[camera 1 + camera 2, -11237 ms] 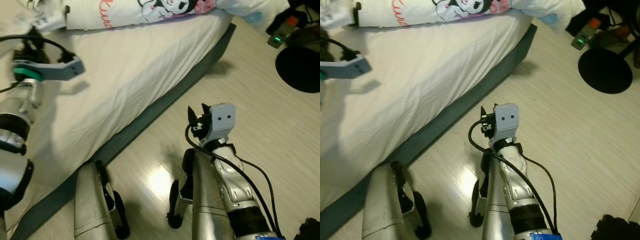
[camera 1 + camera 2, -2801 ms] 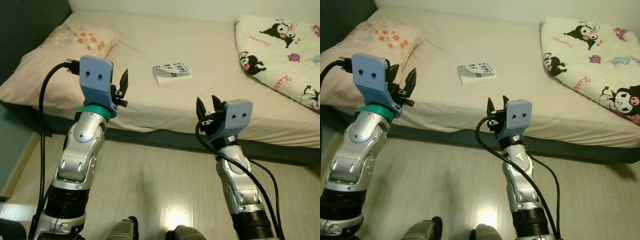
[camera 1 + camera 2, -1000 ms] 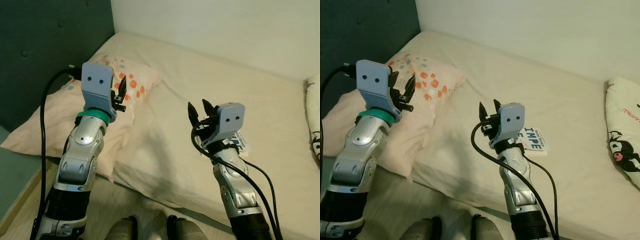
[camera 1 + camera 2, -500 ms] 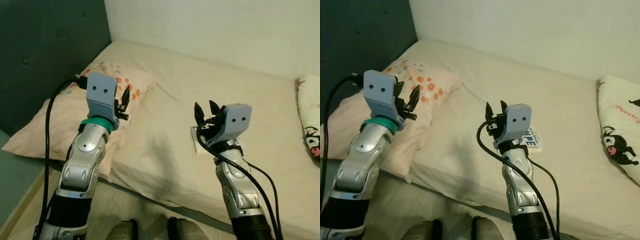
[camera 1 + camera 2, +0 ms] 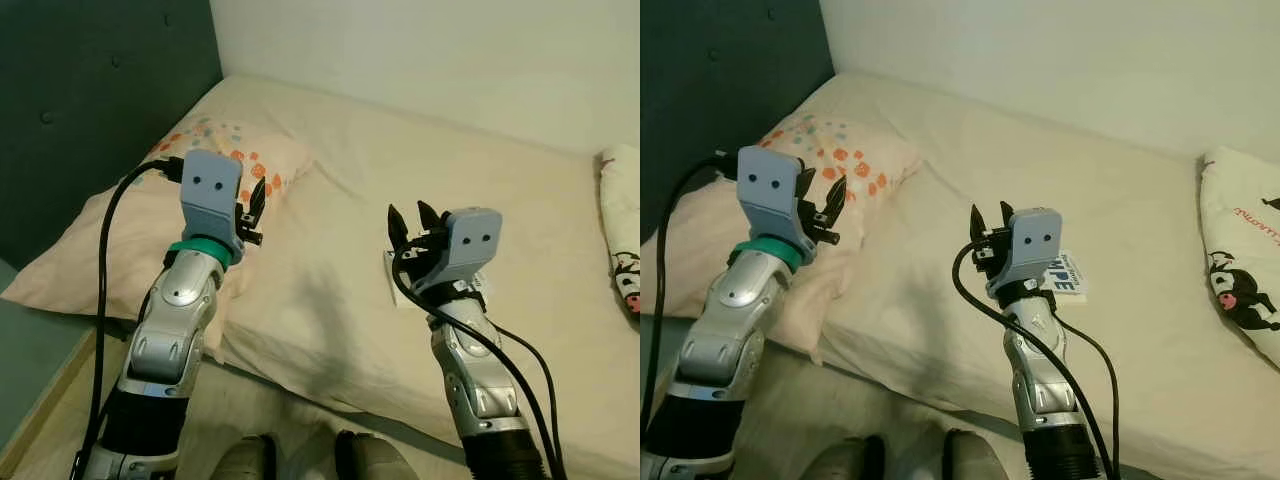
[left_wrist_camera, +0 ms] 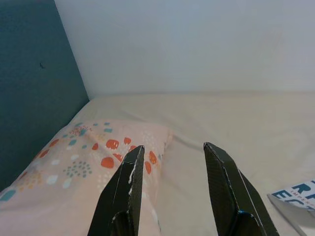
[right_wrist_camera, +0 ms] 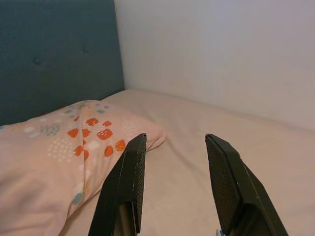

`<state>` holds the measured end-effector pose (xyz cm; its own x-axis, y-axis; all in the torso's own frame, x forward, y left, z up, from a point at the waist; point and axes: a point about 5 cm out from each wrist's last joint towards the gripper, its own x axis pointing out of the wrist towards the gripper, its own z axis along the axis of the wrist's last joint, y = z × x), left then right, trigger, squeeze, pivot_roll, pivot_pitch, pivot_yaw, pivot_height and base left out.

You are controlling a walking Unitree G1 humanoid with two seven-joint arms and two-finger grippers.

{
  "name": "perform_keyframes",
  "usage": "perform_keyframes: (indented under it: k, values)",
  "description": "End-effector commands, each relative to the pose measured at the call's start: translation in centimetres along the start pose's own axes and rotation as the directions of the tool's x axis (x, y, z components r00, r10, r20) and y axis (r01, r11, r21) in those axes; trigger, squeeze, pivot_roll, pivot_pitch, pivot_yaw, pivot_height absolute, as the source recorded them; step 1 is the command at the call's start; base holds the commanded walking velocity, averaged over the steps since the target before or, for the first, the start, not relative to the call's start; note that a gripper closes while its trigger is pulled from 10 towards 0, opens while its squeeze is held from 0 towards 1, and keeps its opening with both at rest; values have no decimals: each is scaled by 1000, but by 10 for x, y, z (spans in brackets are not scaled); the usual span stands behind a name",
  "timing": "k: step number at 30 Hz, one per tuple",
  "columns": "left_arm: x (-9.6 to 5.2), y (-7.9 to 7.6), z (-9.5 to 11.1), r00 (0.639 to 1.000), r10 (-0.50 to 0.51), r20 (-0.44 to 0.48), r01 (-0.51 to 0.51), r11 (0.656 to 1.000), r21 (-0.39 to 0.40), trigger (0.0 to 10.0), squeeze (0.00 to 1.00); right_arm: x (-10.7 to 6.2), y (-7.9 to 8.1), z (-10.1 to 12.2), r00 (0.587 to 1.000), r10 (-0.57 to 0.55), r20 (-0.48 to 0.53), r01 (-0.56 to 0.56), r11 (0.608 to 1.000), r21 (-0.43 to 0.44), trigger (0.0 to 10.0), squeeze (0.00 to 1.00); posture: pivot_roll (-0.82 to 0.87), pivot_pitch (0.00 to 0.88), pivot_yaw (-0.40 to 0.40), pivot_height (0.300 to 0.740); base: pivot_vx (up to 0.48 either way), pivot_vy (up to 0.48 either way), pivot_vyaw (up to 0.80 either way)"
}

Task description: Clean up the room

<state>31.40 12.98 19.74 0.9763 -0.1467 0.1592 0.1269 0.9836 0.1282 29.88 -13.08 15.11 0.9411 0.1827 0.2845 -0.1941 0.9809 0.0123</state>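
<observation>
Standing at ten o'clock — dark teal tufted headboard [image 5: 90, 110]; spanning twelve o'clock — plain pale wall [image 5: 420, 60], softly lit.

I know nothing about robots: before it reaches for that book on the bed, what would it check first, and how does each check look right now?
1. Book lies flat on the bed: ok, though the right arm partly hides it.
2. Right tool open and holding nothing: ok.
3. Left tool open and holding nothing: ok.
4. Right tool lined up on the book: not ok, it is raised above the sheet and aimed towards the pillow.
5. Nothing resting on the book: cannot tell, the arm covers part.
6. Robot's feet close to the bed edge: ok.
</observation>
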Motion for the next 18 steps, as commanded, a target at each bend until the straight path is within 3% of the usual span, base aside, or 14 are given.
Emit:
perform_keyframes:
  k: [1, 8, 18]
  values:
    - [-2, -4, -8, 1000, -16, -23, 16, 1000, 7, 10000, 0, -4, -2, -5, 1000, -14, -24, 14, 1000, 3, 10000, 0, -68, 100, 41, 653, 0, 0, 0]
    - [-2, -5, -9, 999, -19, -31, 19, 1000, 12, 10000, 0, -5, -1, -6, 999, -18, -26, 18, 1000, 8, 10000, 0, -65, 105, 41, 628, 0, 0, 0]
    - [0, -6, -9, 999, -24, -31, 25, 1000, 14, 10000, 0, -5, -2, -6, 999, -25, -29, 25, 1000, 18, 10000, 0, -63, 114, 44, 628, 0, 0, 0]
